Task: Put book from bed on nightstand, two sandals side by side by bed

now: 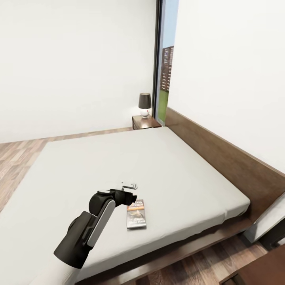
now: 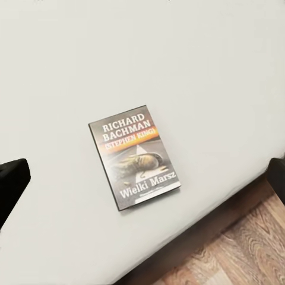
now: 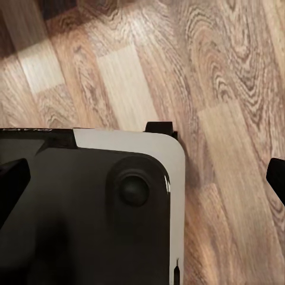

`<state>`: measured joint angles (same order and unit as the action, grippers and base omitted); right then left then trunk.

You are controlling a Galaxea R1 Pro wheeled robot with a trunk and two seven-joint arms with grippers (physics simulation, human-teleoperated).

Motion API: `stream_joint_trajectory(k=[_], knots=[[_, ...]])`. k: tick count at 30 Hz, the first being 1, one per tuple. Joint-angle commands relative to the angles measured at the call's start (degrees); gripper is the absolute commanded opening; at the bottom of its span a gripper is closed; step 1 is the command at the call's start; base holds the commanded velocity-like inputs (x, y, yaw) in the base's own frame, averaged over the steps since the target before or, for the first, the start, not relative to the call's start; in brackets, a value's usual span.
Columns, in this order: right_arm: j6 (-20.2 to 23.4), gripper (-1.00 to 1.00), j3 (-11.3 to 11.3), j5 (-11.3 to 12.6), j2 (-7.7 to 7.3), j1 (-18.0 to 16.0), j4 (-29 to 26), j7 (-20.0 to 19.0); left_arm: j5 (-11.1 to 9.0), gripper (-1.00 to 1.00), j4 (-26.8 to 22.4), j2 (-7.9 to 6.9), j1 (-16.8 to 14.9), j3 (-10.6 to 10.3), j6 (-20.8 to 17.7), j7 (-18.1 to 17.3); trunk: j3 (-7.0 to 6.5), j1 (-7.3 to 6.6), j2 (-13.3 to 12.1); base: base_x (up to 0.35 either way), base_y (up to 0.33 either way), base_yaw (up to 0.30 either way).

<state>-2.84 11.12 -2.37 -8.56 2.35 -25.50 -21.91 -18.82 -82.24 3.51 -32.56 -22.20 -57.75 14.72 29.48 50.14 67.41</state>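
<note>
Reaching for the book [image 2: 135,157] near the bed [image 1: 79,166] edge, your left end effector [image 1: 128,197] hovers spread above it; lower and pinch next.

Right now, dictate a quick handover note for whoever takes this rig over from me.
Left gripper: jaws open, empty, hovering over the bed just beside the book.
Right gripper: jaws open, empty, pointing down at the wood floor over the robot's own base.
Book: lying flat, cover up, near the mattress's near edge, not yet grasped.
Nightstand: far corner by the headboard, with a lamp on top.
Done: nothing yet.
Left: grasp the book, carry it to a nightstand; find both sandals and pair them beside the bed.
</note>
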Motion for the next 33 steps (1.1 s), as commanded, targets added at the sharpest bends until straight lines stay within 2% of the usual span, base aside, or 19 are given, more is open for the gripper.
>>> stream_joint_trajectory(k=[1, 11, 20, 33], knots=[[-0.07, 1.0, 0.39, -0.26, 0.04, 0.02, -0.08, -0.41, -0.58, 1.0, 0.01, 0.01, -0.05, -0.05, -0.17, 0.6, 0.05, 0.02, 0.03, 0.15, 0.004, 0.0], [-0.06, 1.0, 0.39, -0.26, 0.04, 0.02, -0.09, -0.41, -0.5, 1.0, 0.12, 0.01, -0.05, -0.11, -0.14, 0.75, 0.05, 0.02, 0.03, 0.08, -0.003, 0.0], [-0.06, 1.0, 0.39, -0.26, 0.04, 0.02, -0.08, -0.41, -0.44, 1.0, 0.22, 0.01, -0.05, -0.12, -0.16, 0.75, 0.05, 0.02, 0.03, 0.121, -0.104, 0.0], [-0.08, 1.0, 0.39, -0.27, 0.04, 0.02, -0.08, -0.41, -0.42, 1.0, 0.16, 0.01, -0.05, -0.13, -0.17, 0.83, 0.05, 0.02, 0.03, 0.031, -0.022, 0.0]])
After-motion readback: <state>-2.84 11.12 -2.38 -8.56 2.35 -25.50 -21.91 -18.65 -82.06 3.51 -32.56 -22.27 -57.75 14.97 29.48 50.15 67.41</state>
